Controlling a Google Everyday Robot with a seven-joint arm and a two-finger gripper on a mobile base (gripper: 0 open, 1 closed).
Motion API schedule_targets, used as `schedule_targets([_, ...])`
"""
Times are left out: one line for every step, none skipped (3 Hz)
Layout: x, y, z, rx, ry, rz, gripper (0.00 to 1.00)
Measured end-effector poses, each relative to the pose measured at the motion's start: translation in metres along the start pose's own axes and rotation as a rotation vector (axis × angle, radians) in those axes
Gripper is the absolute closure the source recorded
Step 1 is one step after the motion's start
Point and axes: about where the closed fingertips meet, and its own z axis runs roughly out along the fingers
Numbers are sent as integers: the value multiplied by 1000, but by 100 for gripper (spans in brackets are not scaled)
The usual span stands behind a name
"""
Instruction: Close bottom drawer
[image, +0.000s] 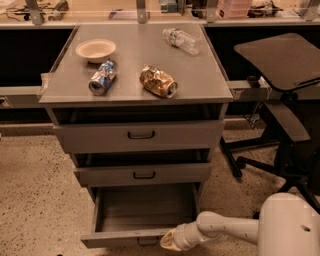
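Pale hand (172, 241) at the pulled-out grey bottom drawer's (145, 210) front, grip impossible to tell; smooth desk (135, 55) carries round bowl (95, 50), crumpled cans (158, 81); black chair (285, 100) stands beside.

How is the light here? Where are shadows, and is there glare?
Camera view: warm light falls from above; the flat grey cabinet top is brightest, without hard glare; deep shadow fills the gap under it; the open grey bottom drawer is dim inside; the pale two-finger gripper, at its front panel's right end, is evenly lit.
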Motion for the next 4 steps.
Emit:
schedule_targets([11,-5,6,31,46,1,100])
schedule_targets([18,-8,8,68,89,36,100])
schedule_targets([19,-9,9,74,94,41,81])
schedule_targets([19,-9,9,74,94,41,50])
